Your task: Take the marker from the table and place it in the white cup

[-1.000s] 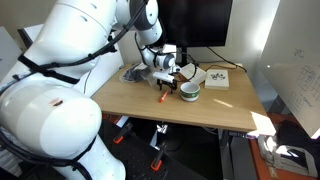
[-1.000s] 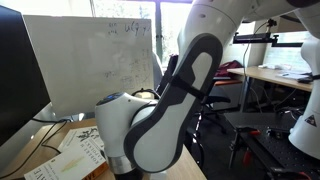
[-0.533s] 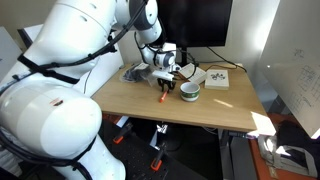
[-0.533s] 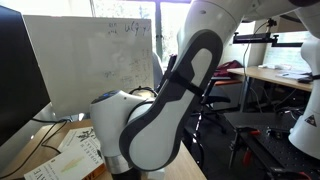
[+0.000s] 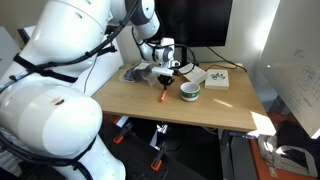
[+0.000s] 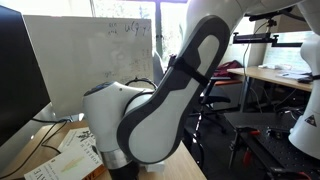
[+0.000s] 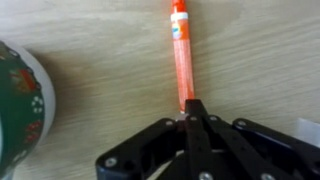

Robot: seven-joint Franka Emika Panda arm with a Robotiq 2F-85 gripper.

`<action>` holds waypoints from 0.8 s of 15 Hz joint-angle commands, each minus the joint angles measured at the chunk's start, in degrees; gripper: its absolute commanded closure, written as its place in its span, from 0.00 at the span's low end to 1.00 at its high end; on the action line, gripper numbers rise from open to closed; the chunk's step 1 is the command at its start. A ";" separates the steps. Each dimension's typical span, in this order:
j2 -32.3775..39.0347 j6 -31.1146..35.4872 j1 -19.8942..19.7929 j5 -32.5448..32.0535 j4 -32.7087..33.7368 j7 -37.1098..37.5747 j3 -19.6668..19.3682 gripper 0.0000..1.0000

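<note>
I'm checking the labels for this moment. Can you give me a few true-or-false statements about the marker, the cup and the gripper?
1. The Robotiq gripper is shut above the thin orange-red marker. True.
2. The marker lies inside the short white cup. False: it is outside the cup, on the table.
3. The cup's inside looks greenish in the wrist view. True.
4. The flat white dotted box stands on the floor. False: it lies on the light-wood table.

You have one marker (image 7: 181, 55), one cup (image 5: 189, 91), one box (image 5: 217, 78), one monitor (image 5: 195, 25), one desk (image 5: 140, 106).
</note>
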 commanded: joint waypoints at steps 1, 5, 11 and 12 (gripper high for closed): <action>-2.22 -1.52 -0.33 -1.13 -2.74 -1.04 0.31 0.73; -2.11 0.23 0.55 -3.96 -4.40 -1.44 -0.57 0.44; -1.21 1.87 0.35 -7.56 -4.13 -2.41 -0.37 0.60; -1.21 2.06 0.22 -7.55 -4.22 -2.63 -0.09 0.67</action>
